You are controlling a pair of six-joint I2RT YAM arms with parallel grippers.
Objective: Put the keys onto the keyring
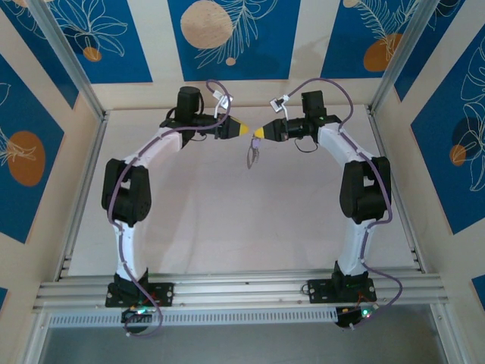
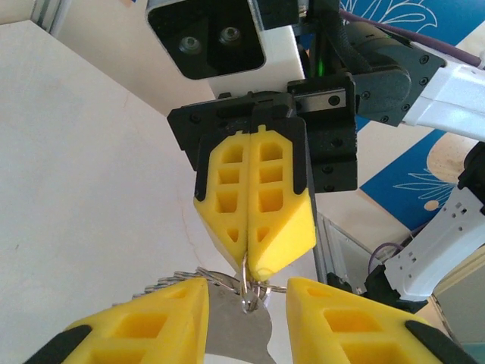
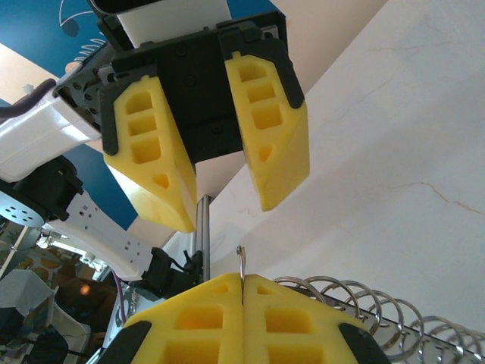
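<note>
- Nearest me, the two arm bases sit bolted at the near edge of the table; the tabletop between them and the grippers is bare.
- Both arms reach to the far middle, where the two grippers meet tip to tip, well above the surface.
- The right gripper has its jaws pressed fully together, pinching the thin wire of the keyring. In its own wrist view the wire pokes up between the shut fingers, with a row of silver loops or keys fanning off to the right.
- From that pinch a small bunch hangs down in the overhead view; the purple-headed key shows at the top of it.
- The left gripper faces it with jaws partly apart. In its wrist view a flat silver piece lies between its fingers, just under the ring; it is not clamped.
- My reading: the ring is picked up and held steady, and no threading is under way. What looks next is closing the left gripper on the ring.
</note>
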